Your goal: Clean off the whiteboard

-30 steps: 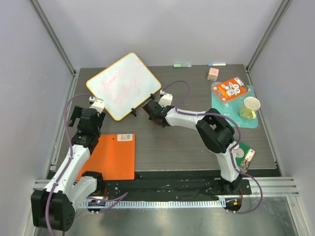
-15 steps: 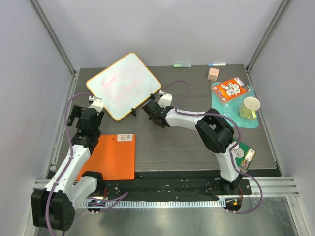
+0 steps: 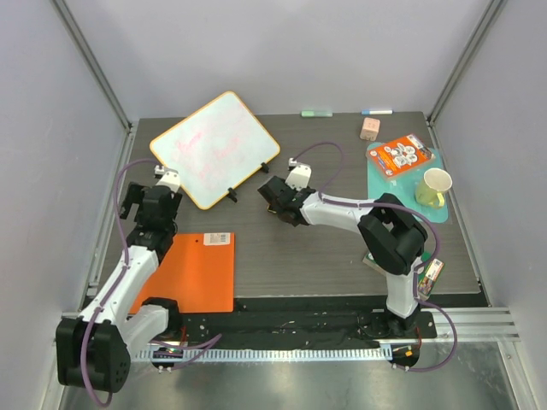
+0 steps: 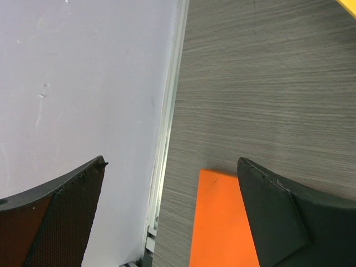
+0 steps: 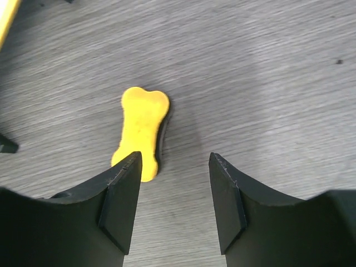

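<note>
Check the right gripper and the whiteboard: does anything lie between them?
Only a yellow bone-shaped eraser, lying flat on the table just ahead of the open right gripper, nearer its left finger. Past it, bare wood runs up to the whiteboard; nothing else visible is in the way.

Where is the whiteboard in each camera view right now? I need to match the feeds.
Top external: the whiteboard lies tilted at the far left of the table.
Left wrist: only a sliver of its yellow rim shows, in the top right corner.
Right wrist: only a strip of that yellow rim shows, at the top left edge.
Shared landmark: the grey wood-grain table appears in all three views.
</note>
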Robot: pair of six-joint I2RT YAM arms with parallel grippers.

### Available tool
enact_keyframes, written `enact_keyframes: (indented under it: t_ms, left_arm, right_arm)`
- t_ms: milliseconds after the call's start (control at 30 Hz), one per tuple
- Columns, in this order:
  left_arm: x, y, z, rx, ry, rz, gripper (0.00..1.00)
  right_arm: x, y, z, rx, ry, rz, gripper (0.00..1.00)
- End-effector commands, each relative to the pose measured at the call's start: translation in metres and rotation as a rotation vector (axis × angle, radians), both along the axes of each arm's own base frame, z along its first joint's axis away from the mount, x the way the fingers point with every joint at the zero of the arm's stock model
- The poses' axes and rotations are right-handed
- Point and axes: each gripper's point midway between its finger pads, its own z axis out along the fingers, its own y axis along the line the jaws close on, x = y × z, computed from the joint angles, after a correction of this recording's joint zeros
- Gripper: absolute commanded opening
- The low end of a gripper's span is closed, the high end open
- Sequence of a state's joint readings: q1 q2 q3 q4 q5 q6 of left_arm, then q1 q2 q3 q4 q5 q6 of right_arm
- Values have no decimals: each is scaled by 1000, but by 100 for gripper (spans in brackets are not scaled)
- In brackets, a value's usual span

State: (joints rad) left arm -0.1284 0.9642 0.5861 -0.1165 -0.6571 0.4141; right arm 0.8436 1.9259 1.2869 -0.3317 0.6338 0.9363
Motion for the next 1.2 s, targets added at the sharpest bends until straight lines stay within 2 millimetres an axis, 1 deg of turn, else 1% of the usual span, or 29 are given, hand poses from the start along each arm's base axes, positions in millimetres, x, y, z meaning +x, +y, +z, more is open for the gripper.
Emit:
enact_keyframes:
  t_ms: [0, 100, 167, 200, 233, 267, 300, 333, 433, 467, 533, 567, 833, 933, 1000, 1167]
  left_arm:
    - [7, -1, 12, -38, -40, 23, 100]
    - [6, -2, 10, -39, -33, 17, 100]
    - [5, -2, 8, -38, -28, 19, 100]
    - [4, -2, 7, -38, -27, 17, 100]
    - [3, -2, 5, -38, -20, 17, 100]
    - [2, -2, 2, -40, -14, 17, 100]
    - [2, -2, 1, -40, -11, 16, 100]
    - [1, -2, -2, -42, -5, 16, 100]
    - [-2, -3, -6, -49, 4, 15, 100]
    - [-3, -3, -10, -50, 11, 12, 100]
    - [-4, -3, -12, -52, 16, 12, 100]
    - [-4, -3, -13, -52, 18, 14, 100]
    - [-4, -3, -23, -54, 54, 17, 100]
    - [-6, -4, -26, -54, 61, 12, 100]
    - [-7, -4, -27, -54, 64, 9, 100]
    - [-9, -5, -37, -62, 89, 6, 100]
  right_arm:
    - [21, 31, 24, 96, -70, 27, 56]
    - [28, 43, 20, 105, -63, 47, 57]
    - [29, 47, 14, 99, -51, 51, 57]
    - [31, 50, 14, 102, -51, 54, 57]
    - [31, 50, 6, 91, -40, 54, 57]
    - [32, 51, 4, 88, -39, 53, 57]
    - [36, 53, 5, 89, -45, 49, 57]
    - [35, 49, -5, 56, -21, 41, 57]
    - [35, 44, -2, 31, -21, 23, 57]
    - [35, 42, 2, 33, -29, 19, 57]
    - [33, 38, 2, 29, -27, 14, 57]
    - [32, 38, 7, 35, -34, 14, 57]
    - [29, 33, 2, 17, -22, 16, 57]
    - [28, 33, 12, 17, -38, 23, 58]
    - [30, 34, 24, 24, -61, 26, 59]
    - [33, 39, 48, 46, -101, 46, 60]
